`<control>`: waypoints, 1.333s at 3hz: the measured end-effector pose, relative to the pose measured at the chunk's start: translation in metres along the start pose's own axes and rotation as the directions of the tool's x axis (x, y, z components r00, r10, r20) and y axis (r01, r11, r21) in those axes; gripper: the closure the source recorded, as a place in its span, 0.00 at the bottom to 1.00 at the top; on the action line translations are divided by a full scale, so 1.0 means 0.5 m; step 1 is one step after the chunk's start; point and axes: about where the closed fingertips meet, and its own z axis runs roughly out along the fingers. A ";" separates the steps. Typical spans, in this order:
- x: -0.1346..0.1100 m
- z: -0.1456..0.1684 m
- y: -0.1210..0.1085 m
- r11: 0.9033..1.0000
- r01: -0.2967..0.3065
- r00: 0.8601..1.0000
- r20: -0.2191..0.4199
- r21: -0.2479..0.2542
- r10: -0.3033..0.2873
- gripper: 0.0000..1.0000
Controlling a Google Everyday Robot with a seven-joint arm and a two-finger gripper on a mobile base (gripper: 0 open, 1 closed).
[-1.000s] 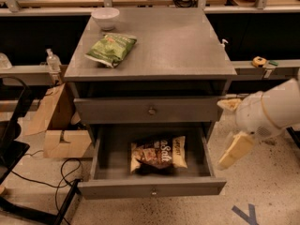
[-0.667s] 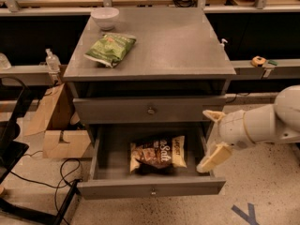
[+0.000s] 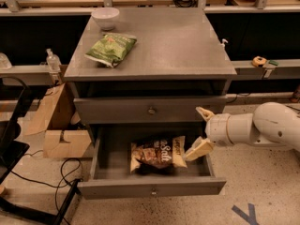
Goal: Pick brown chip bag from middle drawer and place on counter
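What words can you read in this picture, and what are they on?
"Salt": white script on the brown chip bag in the open drawer.
Its cream edge print: too blurred to read.
Green chip bag: nothing readable.
The open pincer, just right of that bag, carries no text.

I see my arm (image 3: pixel 262 128) as smooth, glossy white, made of rounded tubular segments with a thin seam ring near the wrist. Its end effector (image 3: pixel 193 133), over the open drawer's (image 3: pixel 117 189) right edge, carries two flat cream-yellow fingers (image 3: pixel 199 149), spread apart.
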 end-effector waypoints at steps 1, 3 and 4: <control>0.011 0.085 0.025 0.998 0.000 0.998 0.057 -0.065 0.004 0.00; 0.121 0.280 0.073 0.977 -0.047 0.996 0.071 -0.206 0.063 0.00; 0.165 0.374 0.078 0.965 -0.062 0.996 0.041 -0.256 0.074 0.00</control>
